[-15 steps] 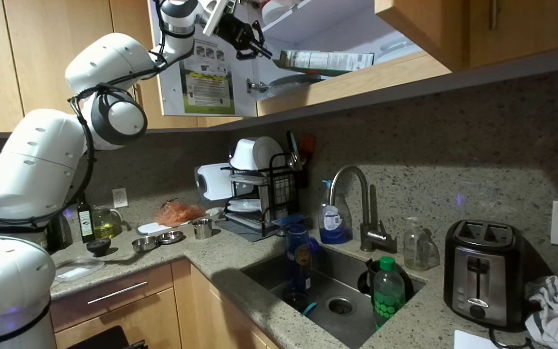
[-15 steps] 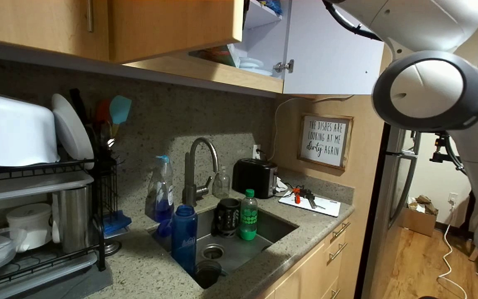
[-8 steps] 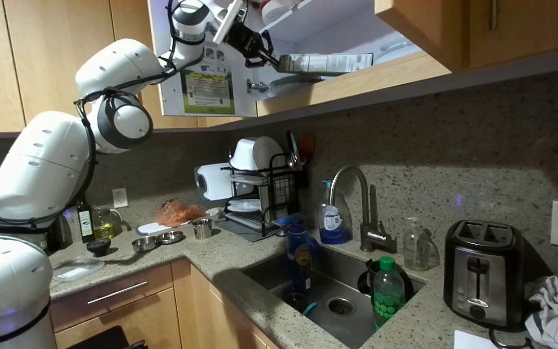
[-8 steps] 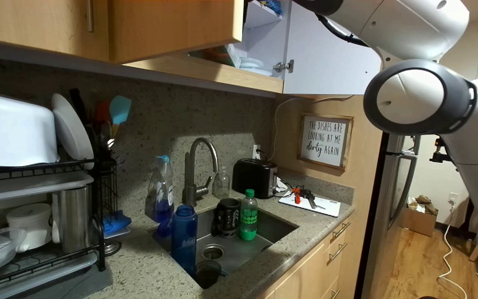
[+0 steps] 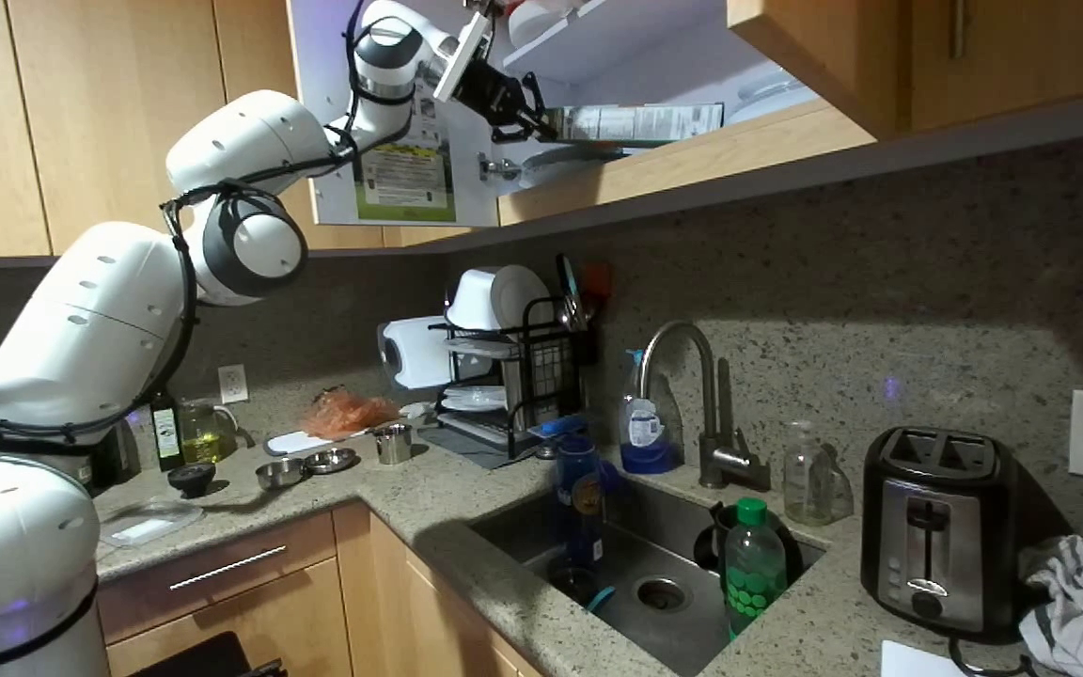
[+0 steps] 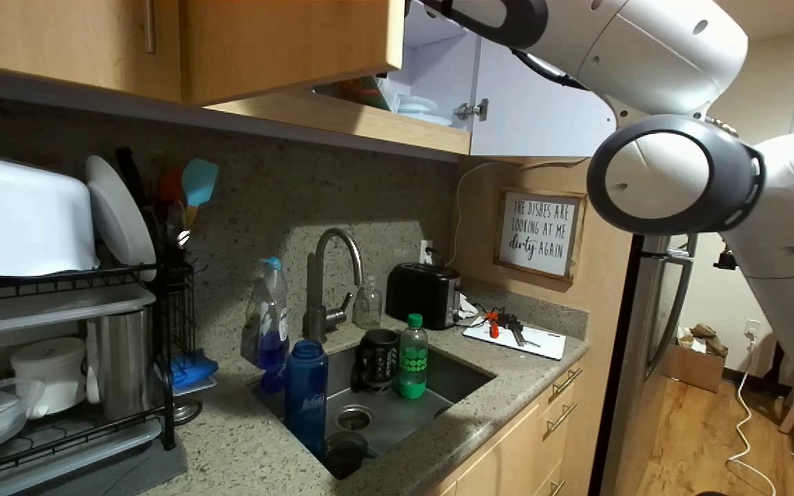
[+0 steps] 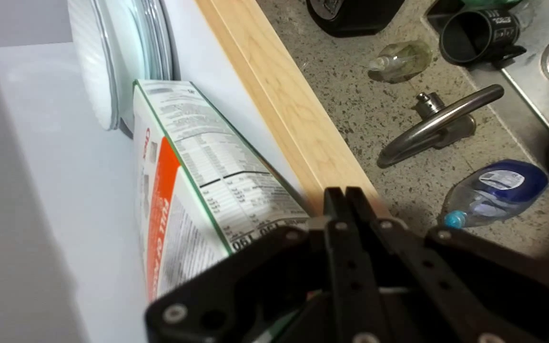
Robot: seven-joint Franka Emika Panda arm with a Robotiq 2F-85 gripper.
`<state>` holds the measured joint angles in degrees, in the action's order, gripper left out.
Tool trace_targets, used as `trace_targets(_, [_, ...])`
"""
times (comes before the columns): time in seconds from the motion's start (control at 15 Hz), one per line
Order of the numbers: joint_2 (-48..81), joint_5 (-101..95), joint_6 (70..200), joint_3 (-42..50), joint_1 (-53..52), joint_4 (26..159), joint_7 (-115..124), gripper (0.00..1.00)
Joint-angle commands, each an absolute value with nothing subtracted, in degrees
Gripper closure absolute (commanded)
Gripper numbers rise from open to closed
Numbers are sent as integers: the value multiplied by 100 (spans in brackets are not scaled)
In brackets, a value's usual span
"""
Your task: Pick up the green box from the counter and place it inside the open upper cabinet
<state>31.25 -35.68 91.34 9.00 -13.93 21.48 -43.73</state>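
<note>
The gripper (image 7: 344,193) is clenched, its two fingers (image 7: 335,207) drawn together at the near end of the green box (image 7: 222,166); whether the tips touch it I cannot tell; compared with half a second ago, the gripper sits slightly lower and further toward the box in an exterior view, and the arm (image 5: 245,141) has leaned that way too, while the far end of the box keeps its place; the box lies lengthwise inside the upper cabinet (image 5: 659,70), its narrow printed side facing out, just behind the wooden front edge (image 7: 291,100), with stacked plates (image 7: 112,57) close by its far end and a dish (image 5: 560,167) showing below its near end; outward from there, an open door (image 5: 476,202) bearing a paper sheet (image 5: 405,183) stands beyond the arm, and a second open door (image 6: 542,117) is partly covered by the arm in an exterior view; well below, the bench (image 5: 410,503) carries a dish rack (image 5: 551,365), a soap bottle (image 5: 647,432), a glass bottle (image 5: 807,480) and a toaster (image 5: 936,536); a tap (image 5: 713,456) rises beside the sink (image 5: 631,616), which holds a blue bottle (image 5: 581,498), a black mug (image 6: 378,362) and a green-capped bottle (image 5: 754,569).
</note>
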Motion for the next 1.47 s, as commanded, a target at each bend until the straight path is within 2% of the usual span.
trace_targets(0.0, [3183, -3458, 9413, 943, -1328, 2086, -4462, 94])
trace_targets(0.6, [3317, -3513, 10153, 1006, -1297, 2079, -4378, 94])
trace_targets(1.4, [3434, -3483, 10506, 1008, -1272, 2076, -4460, 94])
